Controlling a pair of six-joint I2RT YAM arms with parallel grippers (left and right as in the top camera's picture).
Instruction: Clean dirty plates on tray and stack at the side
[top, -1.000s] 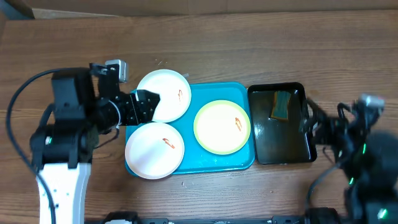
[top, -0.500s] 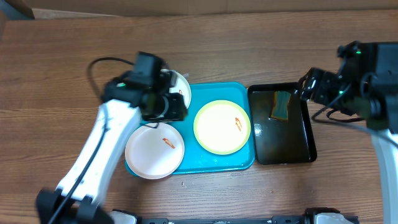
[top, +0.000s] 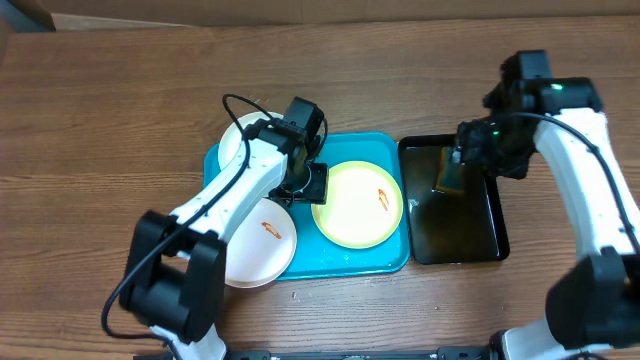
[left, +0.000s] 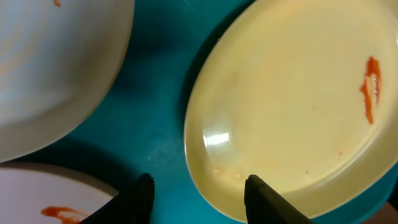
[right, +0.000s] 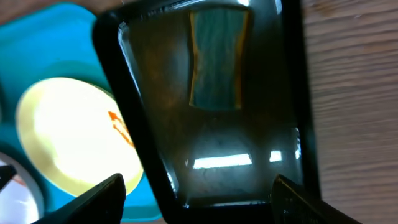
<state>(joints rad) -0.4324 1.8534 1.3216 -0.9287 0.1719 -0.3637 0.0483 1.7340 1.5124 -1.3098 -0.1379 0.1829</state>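
Three plates lie on the turquoise tray (top: 385, 258): a white plate (top: 236, 140) at the back left, partly under my left arm, a white plate (top: 250, 240) at the front left, and a yellow-green-rimmed plate (top: 358, 205) on the right. Each shows a red-orange smear. My left gripper (top: 312, 185) hangs low and open across the left rim of the yellow-green plate (left: 286, 106); one finger is over the tray (left: 155, 124), the other over the plate. My right gripper (right: 205, 196) stands wide open above the black tub (right: 142, 137), near the sponge (right: 214, 59).
The black tub (top: 455, 258) holds dark water and the green sponge (top: 452, 172), right of the tray. Bare wooden table surrounds both, with room to the left and in front. Cables trail from both arms.
My left arm swung right, from the back white plate to the yellow-green plate's left rim. My right arm came in from the right over the tub. Both sets of jaws narrowed somewhat.
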